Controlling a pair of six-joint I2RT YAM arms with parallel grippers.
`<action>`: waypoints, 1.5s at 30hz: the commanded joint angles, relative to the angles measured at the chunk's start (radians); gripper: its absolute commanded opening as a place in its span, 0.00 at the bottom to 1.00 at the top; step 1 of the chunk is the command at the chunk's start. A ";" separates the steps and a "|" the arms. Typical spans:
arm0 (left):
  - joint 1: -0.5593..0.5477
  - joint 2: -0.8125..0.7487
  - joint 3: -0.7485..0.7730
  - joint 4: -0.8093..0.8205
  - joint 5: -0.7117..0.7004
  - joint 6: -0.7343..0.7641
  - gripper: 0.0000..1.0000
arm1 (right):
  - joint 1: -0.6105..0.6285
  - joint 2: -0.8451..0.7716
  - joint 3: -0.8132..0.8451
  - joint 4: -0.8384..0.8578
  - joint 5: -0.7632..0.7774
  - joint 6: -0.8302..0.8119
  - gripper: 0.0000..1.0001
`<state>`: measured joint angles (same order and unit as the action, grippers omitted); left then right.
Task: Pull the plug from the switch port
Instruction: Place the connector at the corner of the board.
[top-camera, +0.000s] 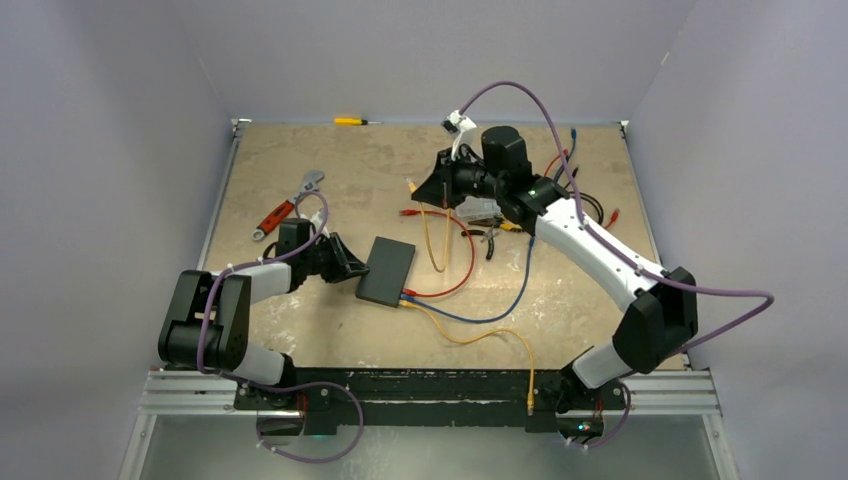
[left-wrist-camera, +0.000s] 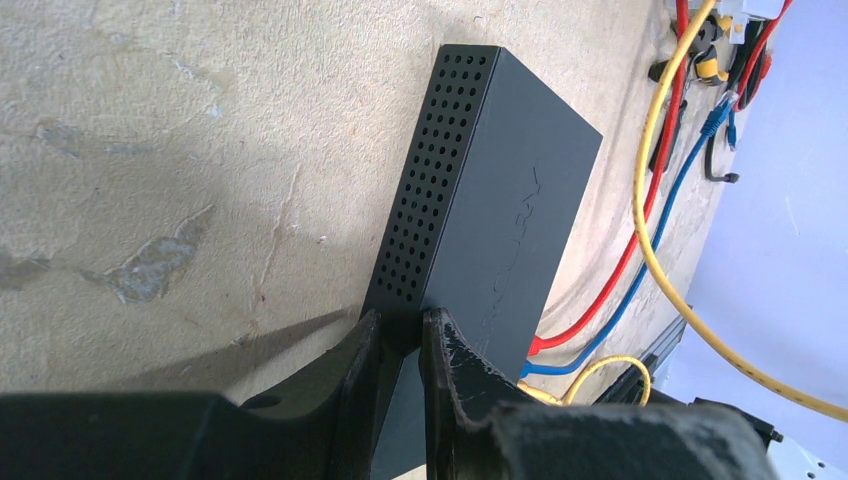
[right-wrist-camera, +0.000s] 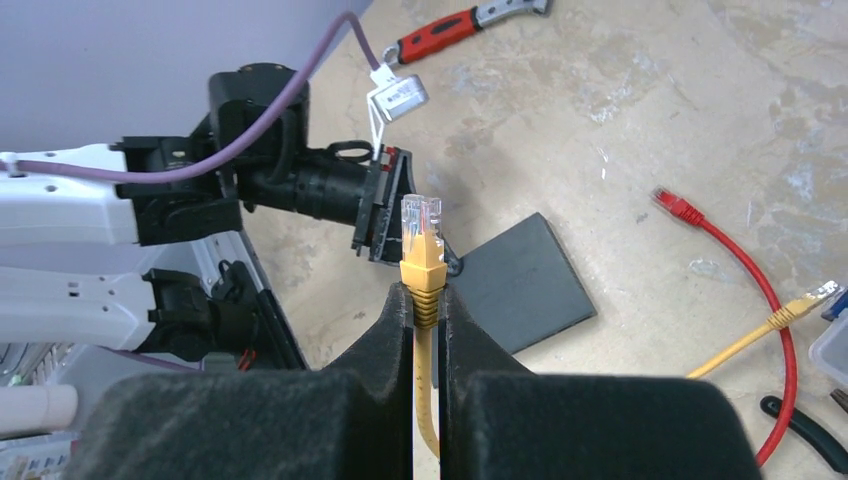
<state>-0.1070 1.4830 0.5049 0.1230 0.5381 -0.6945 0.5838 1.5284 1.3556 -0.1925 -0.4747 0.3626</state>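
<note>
The flat black switch (top-camera: 386, 271) lies at mid-table, with red, blue and yellow cables (top-camera: 408, 299) entering its right long edge at the near end. My left gripper (top-camera: 352, 268) is shut on the switch's left edge; in the left wrist view its fingers (left-wrist-camera: 400, 325) pinch the perforated side of the switch (left-wrist-camera: 500, 200). My right gripper (top-camera: 425, 190) is raised at the back, well away from the switch. It is shut on a yellow plug (right-wrist-camera: 421, 235) whose clear tip sticks up free above the fingers; its cable hangs down (top-camera: 432, 245). The switch also shows in the right wrist view (right-wrist-camera: 520, 280).
A red-handled wrench (top-camera: 285, 212) lies back left and a yellow screwdriver (top-camera: 350, 121) at the far wall. A clear organiser box (top-camera: 478, 210), pliers (top-camera: 490, 242) and loose cables lie under the right arm. A free red plug (right-wrist-camera: 678, 205) lies on the table. Walls enclose three sides.
</note>
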 joint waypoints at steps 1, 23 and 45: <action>0.003 0.067 -0.043 -0.138 -0.194 0.074 0.13 | -0.004 -0.080 0.029 0.055 -0.015 -0.013 0.00; 0.002 0.074 -0.048 -0.106 -0.188 0.071 0.14 | -0.021 -0.158 0.033 -0.060 0.315 -0.077 0.00; 0.002 0.089 -0.049 -0.089 -0.176 0.071 0.13 | -0.268 -0.244 -0.034 -0.161 0.589 -0.070 0.00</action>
<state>-0.1028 1.4982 0.5049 0.1406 0.5549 -0.6937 0.3367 1.3411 1.3296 -0.3553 0.0128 0.3035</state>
